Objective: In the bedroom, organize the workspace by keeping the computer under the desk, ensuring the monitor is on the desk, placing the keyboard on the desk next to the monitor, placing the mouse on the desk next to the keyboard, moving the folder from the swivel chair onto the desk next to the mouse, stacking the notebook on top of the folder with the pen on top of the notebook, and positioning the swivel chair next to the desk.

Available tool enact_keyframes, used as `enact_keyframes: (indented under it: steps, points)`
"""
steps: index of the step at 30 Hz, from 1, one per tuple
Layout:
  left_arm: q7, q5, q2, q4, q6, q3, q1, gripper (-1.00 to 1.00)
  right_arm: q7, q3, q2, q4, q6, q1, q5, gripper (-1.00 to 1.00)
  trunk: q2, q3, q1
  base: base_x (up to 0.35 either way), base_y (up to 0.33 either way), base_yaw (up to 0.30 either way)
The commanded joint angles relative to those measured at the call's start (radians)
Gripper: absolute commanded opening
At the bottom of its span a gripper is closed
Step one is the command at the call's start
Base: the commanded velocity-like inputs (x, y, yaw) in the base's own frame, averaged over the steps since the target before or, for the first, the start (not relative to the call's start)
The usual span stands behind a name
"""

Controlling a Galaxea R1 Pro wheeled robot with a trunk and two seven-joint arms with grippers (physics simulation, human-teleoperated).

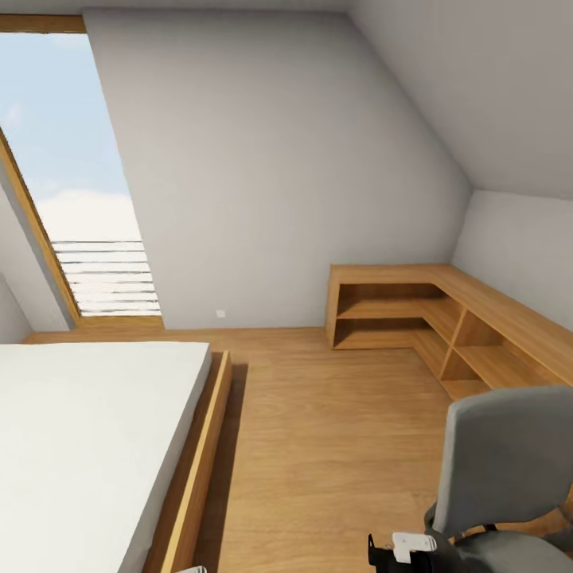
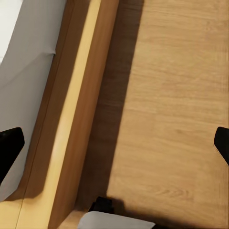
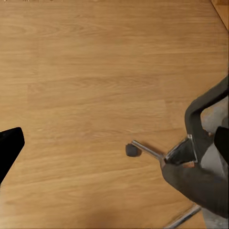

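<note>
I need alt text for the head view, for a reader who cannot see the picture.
A grey padded swivel chair stands at the lower right on a light wooden floor. A low bed with a white mattress in a wooden frame lies at the left. An L-shaped wooden shelf unit fills the far right corner, under a sloped grey wall with a tall window.

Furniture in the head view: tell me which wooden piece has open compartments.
The L-shaped corner shelf unit against the right wall: its front shows open cubbies. The other wooden piece, the bed frame at left, is a solid low platform under a white mattress.
</note>
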Motion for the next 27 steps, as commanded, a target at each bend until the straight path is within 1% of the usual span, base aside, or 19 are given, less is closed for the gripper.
enact_keyframes:
  steps: [1, 27]
  points:
    - [0.008, 0.010, 0.001, -0.001, -0.001, -0.007, -0.001, 1.00, -0.004, 0.009, 0.001, 0.002, -0.003, -0.001, -0.005, 1.00, -0.001, -0.002, 0.001, 0.316, 0.000, 0.000]
    - [0.008, 0.010, 0.000, 0.002, 0.000, -0.007, -0.001, 1.00, -0.004, 0.009, 0.001, 0.002, -0.003, -0.001, -0.005, 1.00, -0.001, -0.002, 0.001, 0.326, 0.000, 0.000]
